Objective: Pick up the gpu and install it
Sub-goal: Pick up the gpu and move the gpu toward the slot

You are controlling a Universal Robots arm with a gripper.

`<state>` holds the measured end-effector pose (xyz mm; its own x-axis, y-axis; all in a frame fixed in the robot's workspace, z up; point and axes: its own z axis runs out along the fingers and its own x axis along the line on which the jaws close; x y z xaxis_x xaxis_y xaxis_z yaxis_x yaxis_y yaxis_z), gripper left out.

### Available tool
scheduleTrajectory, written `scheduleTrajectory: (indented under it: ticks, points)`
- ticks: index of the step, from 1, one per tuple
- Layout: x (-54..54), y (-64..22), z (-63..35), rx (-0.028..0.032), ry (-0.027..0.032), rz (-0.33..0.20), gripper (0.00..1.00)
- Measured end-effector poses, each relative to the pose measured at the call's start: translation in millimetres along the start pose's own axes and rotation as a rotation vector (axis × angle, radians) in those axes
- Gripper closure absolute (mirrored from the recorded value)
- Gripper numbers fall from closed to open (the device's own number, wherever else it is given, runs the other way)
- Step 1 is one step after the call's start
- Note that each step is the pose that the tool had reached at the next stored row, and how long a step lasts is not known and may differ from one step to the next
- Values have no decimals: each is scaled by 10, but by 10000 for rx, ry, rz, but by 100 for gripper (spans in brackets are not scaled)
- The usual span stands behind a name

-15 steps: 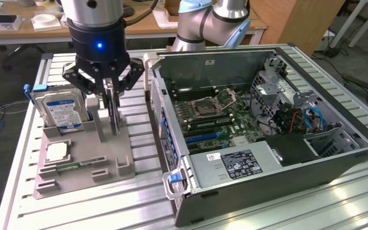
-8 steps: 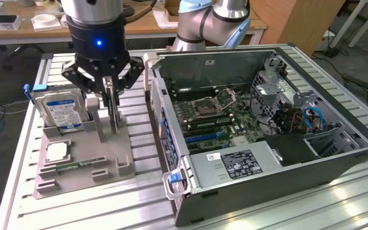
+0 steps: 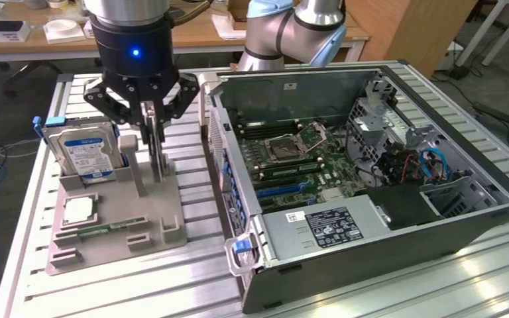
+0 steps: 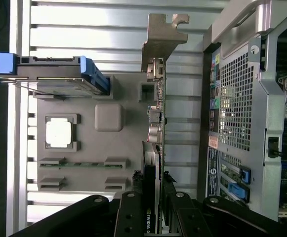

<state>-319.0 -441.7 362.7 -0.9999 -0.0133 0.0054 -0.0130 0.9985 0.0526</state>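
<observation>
**Exterior view, read from its left to its right.** At the left, a hard drive (image 3: 82,151) with a blue-white label is standing upright in a grey holder (image 3: 153,222). The holder is resting on the slatted table (image 3: 104,291). A processor chip (image 3: 77,209) and a memory stick (image 3: 104,229) are lying in their own recesses, nearer the camera.

Just right of the drive, the gripper (image 3: 154,142) is reaching straight down onto the holder's case-side edge. There the gpu (image 4: 151,170) is standing on its long edge. The jaws are straddling it, drawn in narrow and pinching its two faces.

The card is sitting directly between the fingers, not off to either side. Its long axis is running across the closing direction and parallel to the case wall. The silver bracket (image 4: 159,42) is at the end away from the grip. Whether the card is clear of its slot cannot be told.

At the right, the open computer case (image 3: 370,265) is lying on its side, its motherboard (image 3: 303,156) facing up.
</observation>
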Motion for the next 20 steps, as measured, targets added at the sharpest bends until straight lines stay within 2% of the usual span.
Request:
scheduleTrajectory:
  ticks: [20]
  points:
    - [1,12,-232,0,0,-9,74]
